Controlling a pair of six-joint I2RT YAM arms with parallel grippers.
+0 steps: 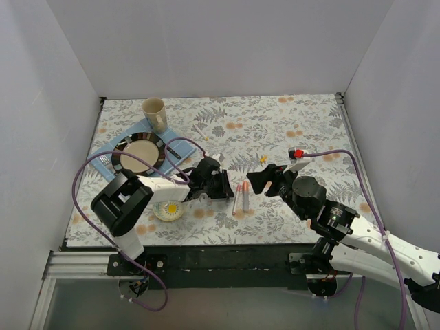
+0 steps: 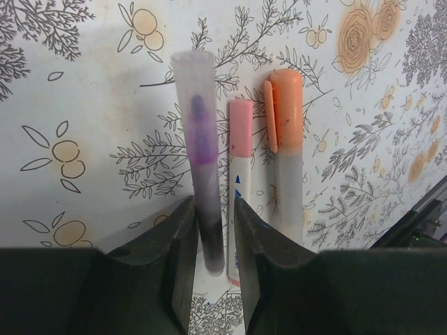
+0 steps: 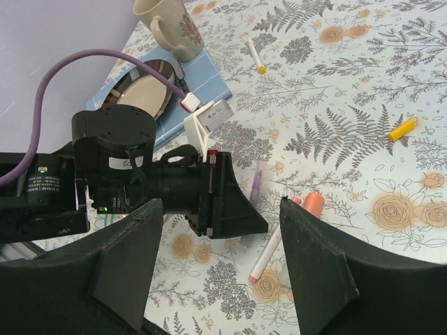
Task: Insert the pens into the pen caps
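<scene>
Three pens (image 2: 286,112) look capped, the purple pen (image 2: 199,139) between the left fingers (image 2: 178,279), grip impossible to tell, right fingers (image 3: 126,265) spread empty; yellow pen (image 3: 254,54) and yellow cap (image 3: 402,129) lie apart.

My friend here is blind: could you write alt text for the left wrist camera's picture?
A translucent purple-tipped marker pen sits between the two dark fingers of the left gripper, against a flowered tablecloth. Beside it lie a pink-capped white pen and an orange-capped pale pen.
</scene>
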